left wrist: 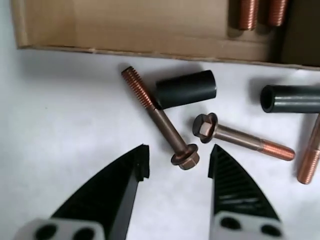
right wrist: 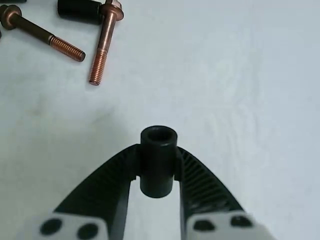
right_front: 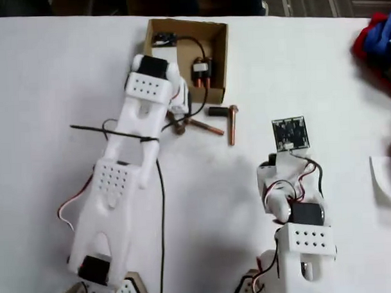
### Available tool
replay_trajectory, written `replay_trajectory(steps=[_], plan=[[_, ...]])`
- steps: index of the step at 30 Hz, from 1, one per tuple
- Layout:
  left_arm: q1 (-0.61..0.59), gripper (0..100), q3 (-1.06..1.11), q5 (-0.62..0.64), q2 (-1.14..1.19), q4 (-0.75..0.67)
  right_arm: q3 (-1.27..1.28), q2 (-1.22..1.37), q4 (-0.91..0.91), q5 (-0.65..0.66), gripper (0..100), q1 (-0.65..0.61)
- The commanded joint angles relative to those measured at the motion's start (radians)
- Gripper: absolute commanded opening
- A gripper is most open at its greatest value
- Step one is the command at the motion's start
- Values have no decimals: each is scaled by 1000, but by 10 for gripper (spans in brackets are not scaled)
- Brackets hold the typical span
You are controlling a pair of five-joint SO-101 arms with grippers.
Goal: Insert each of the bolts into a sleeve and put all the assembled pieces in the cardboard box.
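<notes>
The left pincer point(left wrist: 178, 151) gapes wide over a bolt point(left wrist: 159, 119) beside the cardboard box point(left wrist: 125, 30); the right pincer point(right wrist: 157, 151) grips a sleeve point(right wrist: 158, 162).

A sleeve point(left wrist: 292, 98) and a bolt point(left wrist: 310, 152) are cut off at the left wrist view's edge
</notes>
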Motion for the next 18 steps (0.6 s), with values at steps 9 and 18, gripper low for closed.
replay_trajectory(steps=[9, 18], plan=[[2, 210, -58, 8, 114, 14, -8, -22, -22, -5, 21, -5], [5, 41, -59, -157, 127, 37, -8, -22, -22, -5, 21, -4]])
